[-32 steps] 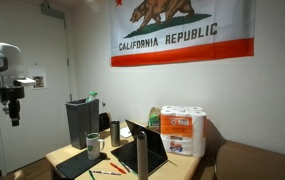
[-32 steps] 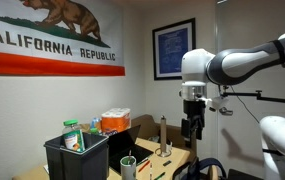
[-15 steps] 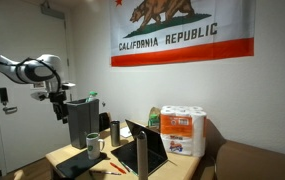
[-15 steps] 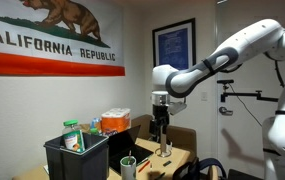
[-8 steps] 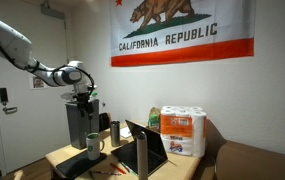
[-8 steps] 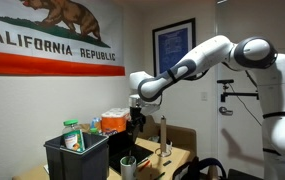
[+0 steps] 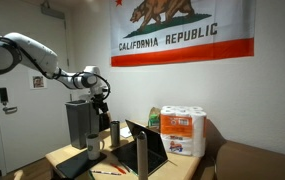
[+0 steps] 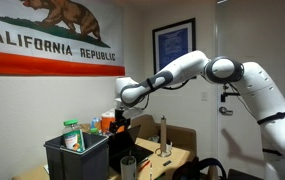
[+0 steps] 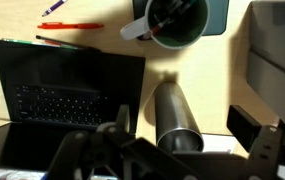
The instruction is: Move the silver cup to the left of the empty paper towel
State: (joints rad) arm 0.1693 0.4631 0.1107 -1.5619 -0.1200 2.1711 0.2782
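Note:
The silver cup [image 7: 115, 131] stands on the wooden table behind the open laptop [image 7: 148, 147]. In the wrist view the cup [image 9: 172, 115] sits right below, its open rim between the two dark fingers [image 9: 244, 126]. The empty paper towel tube [image 7: 141, 157] stands upright in front of the laptop, also in an exterior view [image 8: 163, 133]; the wrist view does not show it. My gripper [image 7: 102, 102] hangs open above the cup, not touching it, and shows in an exterior view [image 8: 120, 123] and in the wrist view [image 9: 182, 126].
A white mug [image 7: 92, 146] with a handle stands near the cup, also in the wrist view [image 9: 177, 20]. A black bin [image 7: 80, 122] stands at the table's back. An orange-wrapped pack of white rolls [image 7: 185, 128] is beyond the laptop. Pens [image 9: 67, 25] lie on the table.
The arm has swung in from the side over the table, past the black bin, and the gripper now hangs over the silver cup. Nothing on the table has moved.

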